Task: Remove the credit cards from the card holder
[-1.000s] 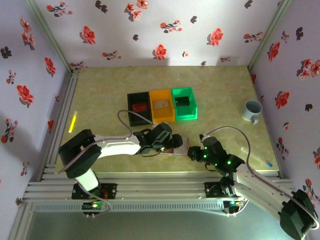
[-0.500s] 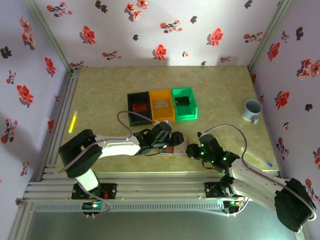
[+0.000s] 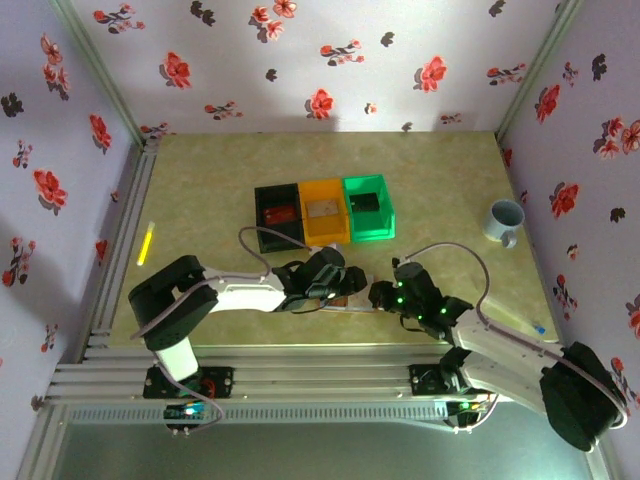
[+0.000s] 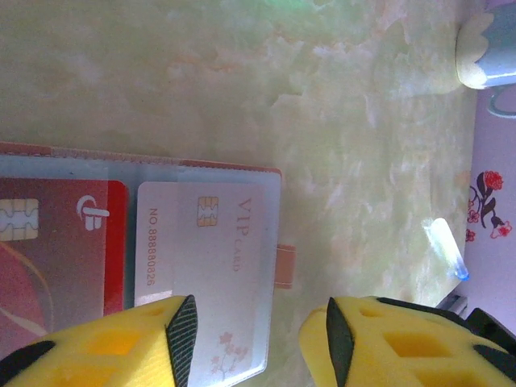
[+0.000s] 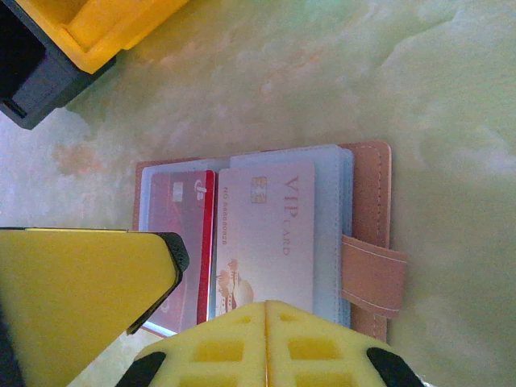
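Open card holder [image 5: 369,201] at the near edge of the table [image 3: 200,190], just in front of three bins [image 3: 323,212].
A pale card [image 5: 262,234] and a red card [image 5: 184,218] lie in its sleeves. The left gripper [image 4: 254,330] hovers part-open over the pale card's end, and the right gripper [image 5: 266,316] is closed, tips over the same card.

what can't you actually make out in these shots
Top view: both arms cover most of the open pinkish-brown card holder; its cards are too small to read.
Left wrist view: the red chip card is cut off by the frame edge and a yellow jaw.
Right wrist view: the shut right jaws hide the lower end of the pale VIP card.
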`<state>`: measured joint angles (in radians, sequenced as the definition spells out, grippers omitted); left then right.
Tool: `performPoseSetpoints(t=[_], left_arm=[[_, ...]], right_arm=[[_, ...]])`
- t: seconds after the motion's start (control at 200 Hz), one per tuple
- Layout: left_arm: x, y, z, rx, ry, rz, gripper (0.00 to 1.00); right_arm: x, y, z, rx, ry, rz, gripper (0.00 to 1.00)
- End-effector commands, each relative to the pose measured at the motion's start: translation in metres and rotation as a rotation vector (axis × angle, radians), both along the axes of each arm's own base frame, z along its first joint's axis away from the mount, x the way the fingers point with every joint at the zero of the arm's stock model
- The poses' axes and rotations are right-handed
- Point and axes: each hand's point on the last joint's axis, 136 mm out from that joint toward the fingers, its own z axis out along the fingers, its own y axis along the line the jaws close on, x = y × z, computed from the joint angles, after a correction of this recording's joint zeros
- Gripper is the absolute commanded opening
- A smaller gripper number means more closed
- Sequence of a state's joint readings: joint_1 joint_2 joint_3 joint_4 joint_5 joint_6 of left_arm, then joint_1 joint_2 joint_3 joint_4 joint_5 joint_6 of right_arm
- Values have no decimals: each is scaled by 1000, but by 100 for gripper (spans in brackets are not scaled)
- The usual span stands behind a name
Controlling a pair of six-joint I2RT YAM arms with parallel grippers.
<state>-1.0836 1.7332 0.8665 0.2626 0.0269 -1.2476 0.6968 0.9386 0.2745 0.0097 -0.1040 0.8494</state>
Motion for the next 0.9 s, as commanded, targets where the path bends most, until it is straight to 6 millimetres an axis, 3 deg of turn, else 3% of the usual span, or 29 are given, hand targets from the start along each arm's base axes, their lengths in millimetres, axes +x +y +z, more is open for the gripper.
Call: performPoseSetpoints(t=[0.0,0.895], left_arm=[[2,3,-7,3,4,27,46],[1,21,-28,71,13,52,40]], right_arm=[[13,6,16,28,-47,-19,7],[23,10,-4,5,1,-13,5]])
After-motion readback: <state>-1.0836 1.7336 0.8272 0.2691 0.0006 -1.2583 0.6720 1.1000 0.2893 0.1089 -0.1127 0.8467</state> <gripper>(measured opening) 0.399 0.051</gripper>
